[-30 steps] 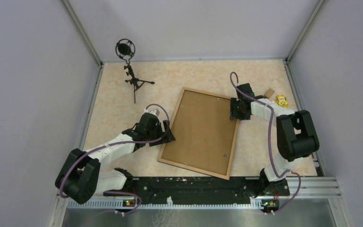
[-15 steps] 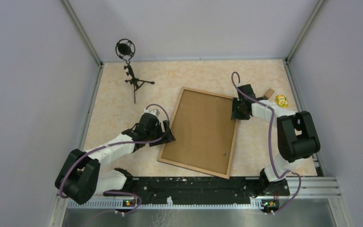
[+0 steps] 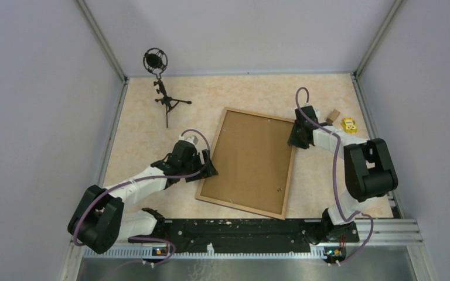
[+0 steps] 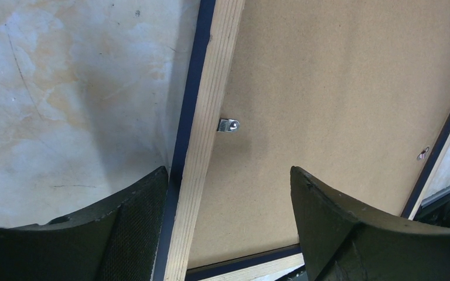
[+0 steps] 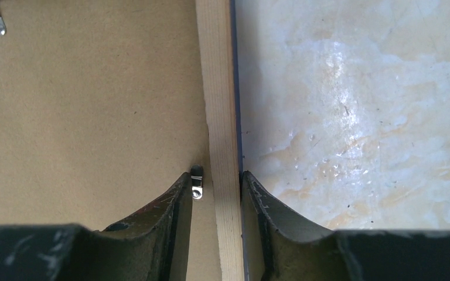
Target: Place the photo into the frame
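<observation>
On the pale marbled table [image 3: 146, 152] one frame [image 3: 290, 175] lies back-up and skewed, its light-wood rails around a brown backing board [image 3: 249, 158]; whether the photo lies beneath cannot be told. Two arms reach in from the near edge. The left arm stretches low and diagonally. The left gripper [image 3: 208, 165] gapes wide across the frame's left rail, one finger [image 4: 135, 234] on the table side and the other over the board, gripping nothing. The right arm folds at the elbow. The right gripper [image 3: 295, 139] straddles the right rail near the far corner with its jaws narrow: the outer finger [image 5: 263, 228] is against the rail, and a sliver of board shows beside the inner one. The right wrist view shows two metal tabs [image 5: 196, 187]. One microphone [image 3: 155, 60] stands on a tripod [image 3: 167, 102] at far left. One yellow object [image 3: 348, 124], its markings too small to read, sits beside one wooden block [image 3: 334, 115] at far right.
</observation>
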### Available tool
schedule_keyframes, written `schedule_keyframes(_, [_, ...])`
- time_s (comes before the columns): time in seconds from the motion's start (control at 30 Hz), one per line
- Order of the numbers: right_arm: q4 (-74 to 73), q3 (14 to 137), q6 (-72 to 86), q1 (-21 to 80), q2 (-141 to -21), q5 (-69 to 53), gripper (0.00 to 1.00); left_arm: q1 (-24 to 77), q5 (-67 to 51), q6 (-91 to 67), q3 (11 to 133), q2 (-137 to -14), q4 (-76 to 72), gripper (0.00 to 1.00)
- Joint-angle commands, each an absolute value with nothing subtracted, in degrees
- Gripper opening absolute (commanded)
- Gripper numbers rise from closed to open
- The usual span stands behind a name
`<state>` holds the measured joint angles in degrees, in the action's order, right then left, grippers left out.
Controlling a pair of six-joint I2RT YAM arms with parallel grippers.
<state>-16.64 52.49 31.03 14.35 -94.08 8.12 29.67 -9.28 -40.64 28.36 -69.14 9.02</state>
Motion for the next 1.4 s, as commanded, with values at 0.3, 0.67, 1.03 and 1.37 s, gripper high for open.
schedule_keyframes(0.3, [-42.09,59.62,42.98,21.23,-100.25,17.74,0.00,29.53,-10.30,-41.18,26.98,-68.08,7.16,0.80])
schedule_keyframes(0.67, [-50.47,62.73,57.02,22.17,-104.08,14.34,0.00,29.49,-10.67,-41.83,26.13,-67.90,6.26,0.80])
schedule_keyframes(1.03, [-40.62,65.19,55.33,22.14,-103.05,10.34,0.00,29.53,-13.35,-42.66,24.79,-70.22,3.45,0.80])
schedule_keyframes(1.37, [-44.10,66.86,44.83,22.20,-101.62,11.13,0.47,29.53,-12.71,-42.09,24.74,-69.32,3.82,0.80])
